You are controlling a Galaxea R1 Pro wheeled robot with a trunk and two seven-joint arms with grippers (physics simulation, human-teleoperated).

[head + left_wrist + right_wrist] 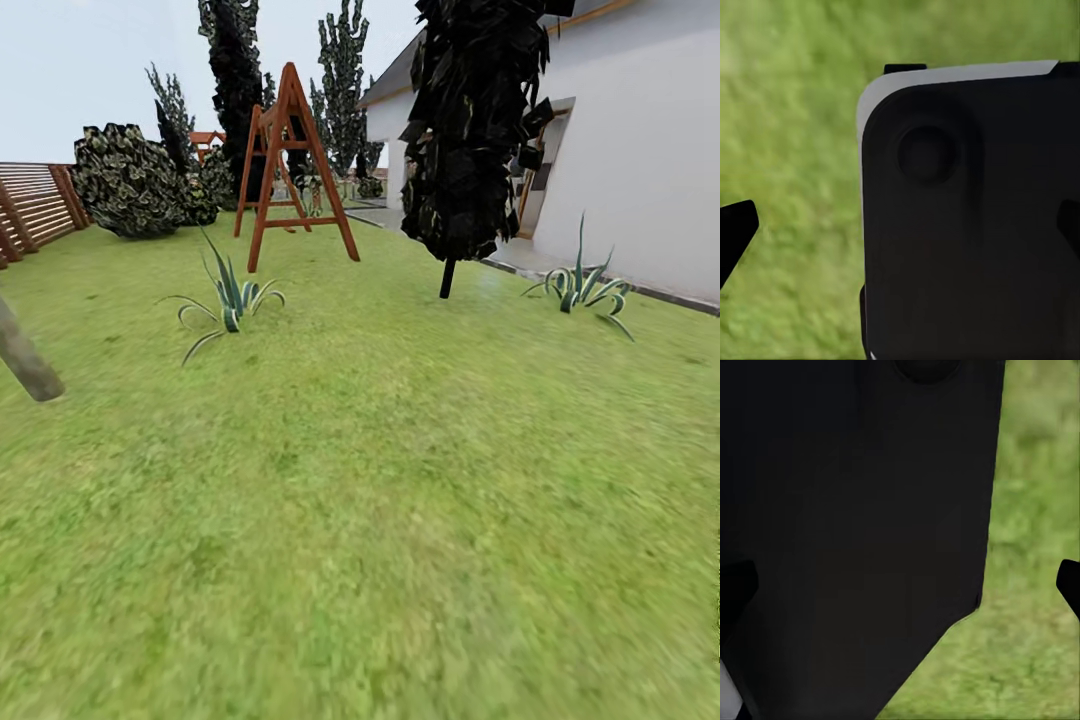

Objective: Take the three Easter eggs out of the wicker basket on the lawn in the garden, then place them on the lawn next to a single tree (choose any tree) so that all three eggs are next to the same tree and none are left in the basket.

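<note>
The lawn of the garden stretches ahead as wide green grass. The Easter eggs and the wicker basket are out of view. A bare grey-brown trunk leans in at the left edge, its crown cut off. In the left wrist view my left gripper is open, its dark fingertips far apart at the frame's sides, with a dark rounded part of my own body and grass behind. My right gripper is likewise open and holds nothing, one fingertip over grass.
A dark cone-shaped tree on a thin stem stands ahead right, before the white house. A wooden A-frame swing, a bush and a slat fence lie ahead left. Two spiky plants grow in the grass.
</note>
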